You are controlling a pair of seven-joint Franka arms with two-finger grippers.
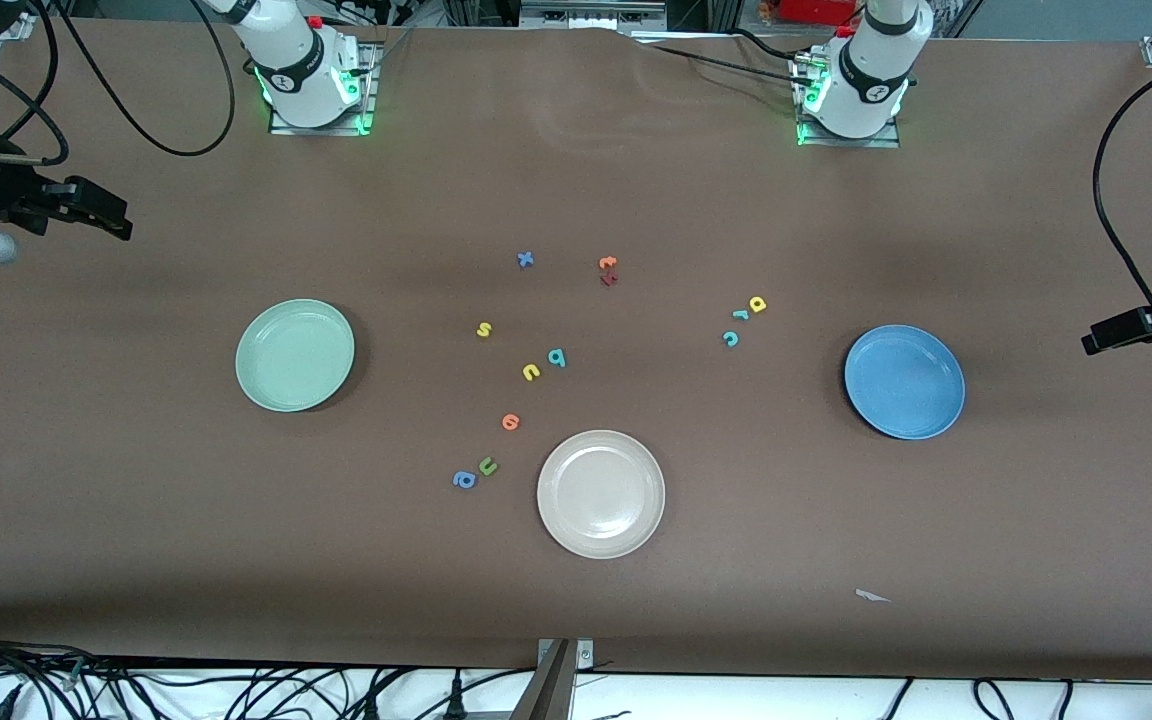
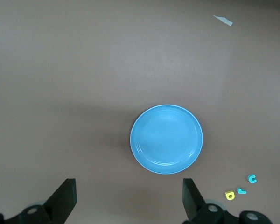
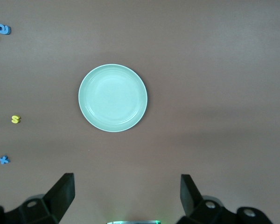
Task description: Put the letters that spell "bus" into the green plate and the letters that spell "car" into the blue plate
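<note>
The cream-white plate [image 1: 601, 493] lies nearest the front camera, empty, with a blue "a" [image 1: 464, 480] and olive-green "u" [image 1: 487, 466] just beside it.

The left gripper [image 2: 128, 198] has its fingers [image 2: 190, 196] spread wide, holding nothing, high over the blue plate [image 1: 904, 381], which is empty. The teal "c" [image 1: 731, 338], teal "r" [image 1: 741, 315] and yellow "a" [image 1: 757, 304] lie close together near it, toward the table's middle.

The right gripper [image 3: 127, 195] likewise hangs with fingers [image 3: 64, 192] spread and empty, over the bare green plate [image 1: 295, 355]. The yellow "s" [image 1: 483, 329], yellow "u" [image 1: 531, 372] and teal "b" [image 1: 557, 357] lie on the table between the green plate and the "car" letters.
</note>
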